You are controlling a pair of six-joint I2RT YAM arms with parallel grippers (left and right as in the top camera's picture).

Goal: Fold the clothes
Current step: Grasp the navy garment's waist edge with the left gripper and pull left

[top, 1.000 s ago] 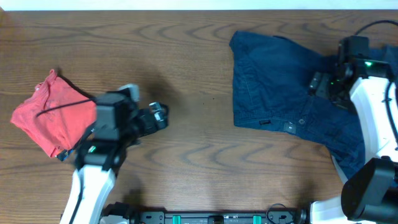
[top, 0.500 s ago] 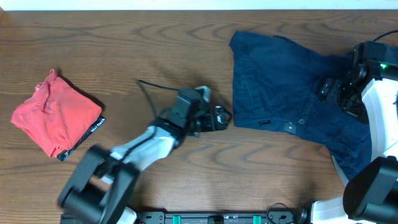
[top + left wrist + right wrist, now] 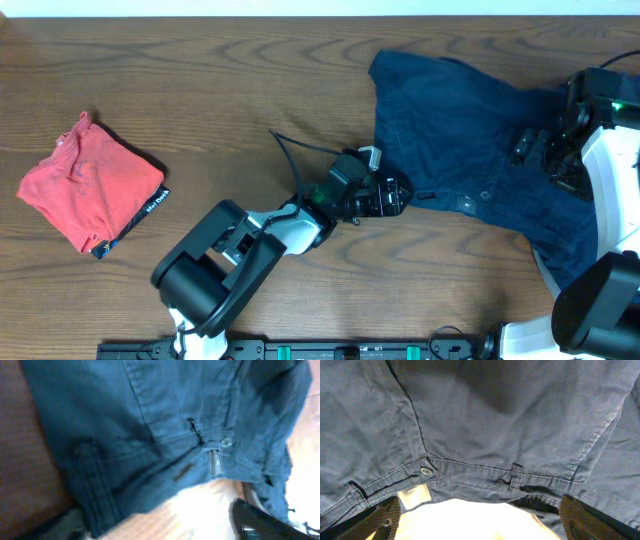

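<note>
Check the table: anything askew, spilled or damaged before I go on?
Nothing spilled or damaged. The navy garment lies rumpled and askew at the right, one end running under the right arm; the red garment sits bunched at the left.

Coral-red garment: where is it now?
Overhead view: the coral-red garment lies bunched at the far left of the table, alone, well apart from the left gripper and the navy garment on the right.

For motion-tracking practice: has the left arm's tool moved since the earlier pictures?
Yes. The left tool travelled right, away from the crumpled coral-red garment, to the edge of the dark navy-blue garment.
</note>
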